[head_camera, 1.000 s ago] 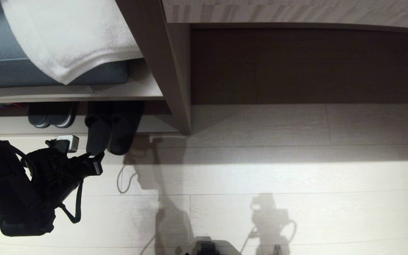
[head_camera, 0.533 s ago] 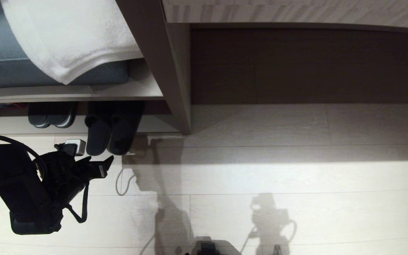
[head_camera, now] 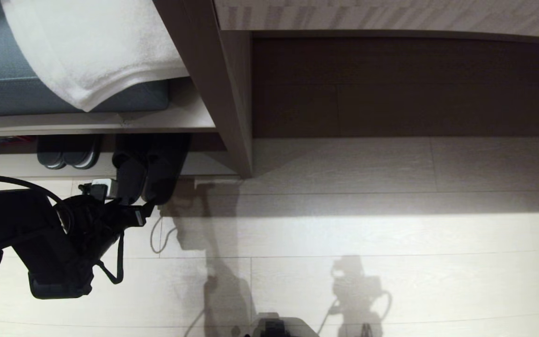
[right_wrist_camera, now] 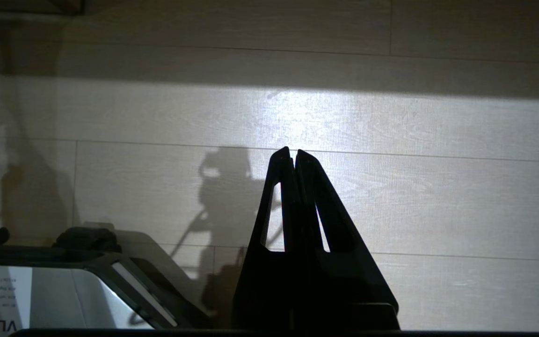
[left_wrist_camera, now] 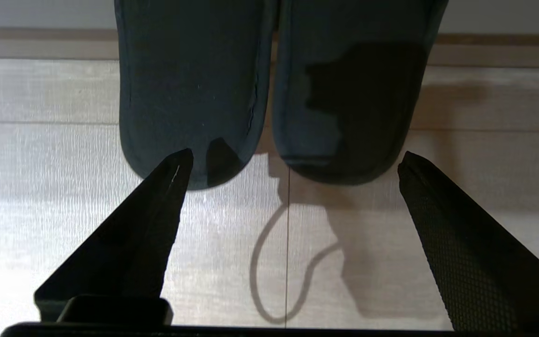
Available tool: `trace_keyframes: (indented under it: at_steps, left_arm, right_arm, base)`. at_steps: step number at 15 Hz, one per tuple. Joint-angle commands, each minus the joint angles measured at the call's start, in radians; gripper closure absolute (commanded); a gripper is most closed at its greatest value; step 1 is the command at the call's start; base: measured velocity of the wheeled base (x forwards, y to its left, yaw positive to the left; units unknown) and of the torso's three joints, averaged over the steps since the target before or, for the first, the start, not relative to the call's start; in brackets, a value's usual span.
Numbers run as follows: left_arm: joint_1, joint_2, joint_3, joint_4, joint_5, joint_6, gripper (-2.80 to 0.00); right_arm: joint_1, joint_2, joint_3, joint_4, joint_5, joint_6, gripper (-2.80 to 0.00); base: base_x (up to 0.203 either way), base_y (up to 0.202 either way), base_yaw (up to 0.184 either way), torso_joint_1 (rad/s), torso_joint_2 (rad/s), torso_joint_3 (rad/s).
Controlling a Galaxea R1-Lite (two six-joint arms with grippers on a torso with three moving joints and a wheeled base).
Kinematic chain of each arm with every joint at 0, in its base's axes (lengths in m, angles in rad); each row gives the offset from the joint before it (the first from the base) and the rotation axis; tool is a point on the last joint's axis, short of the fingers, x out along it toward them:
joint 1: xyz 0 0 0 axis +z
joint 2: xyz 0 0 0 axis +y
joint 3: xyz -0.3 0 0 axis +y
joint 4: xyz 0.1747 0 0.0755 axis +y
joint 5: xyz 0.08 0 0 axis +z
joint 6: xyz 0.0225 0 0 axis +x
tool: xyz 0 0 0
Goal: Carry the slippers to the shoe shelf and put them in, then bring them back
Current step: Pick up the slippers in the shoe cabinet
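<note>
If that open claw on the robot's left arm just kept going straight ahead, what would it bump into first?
Most likely the heel ends of the black slippers. The left gripper points at them, jaws wide, tips level with the heels. Whether one tip already touches cannot be told. Behind lies the shoe shelf.

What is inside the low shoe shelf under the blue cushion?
The shoe shelf holds the black slippers, heels sticking out onto the floor, and a second dark pair with grey sole rims. Their toes and the shelf's back are hidden under the top board.
</note>
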Motion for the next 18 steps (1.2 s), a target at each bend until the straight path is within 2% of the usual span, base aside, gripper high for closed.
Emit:
trace_keyframes:
  at_steps: [1,6,11,18]
  left_arm:
    - [0.000,0.014,-0.061,0.002,-0.002,-0.001,-2.80]
    - [0.003,0.036,-0.105,0.010,-0.008,0.004,-2.80]
    - [0.001,0.076,-0.175,0.052,-0.058,0.012,-2.80]
    - [0.006,0.077,-0.258,0.065,-0.059,0.010,-2.80]
  right_arm:
    - [0.001,0.000,0.000,0.000,0.001,0.000,0.00]
    - [0.000,0.000,0.000,0.000,0.001,0.000,0.00]
    - [0.000,0.000,0.000,0.000,0.001,0.000,0.00]
    - [0.001,0.000,0.000,0.000,0.001,0.000,0.00]
  base:
    - [0.000,0.000,0.000,0.000,0.00,0.000]
    - [0.000,0.000,0.000,0.000,0.00,0.000]
    - [0.000,0.000,0.000,0.000,0.00,0.000]
    - [0.000,0.000,0.000,0.000,0.00,0.000]
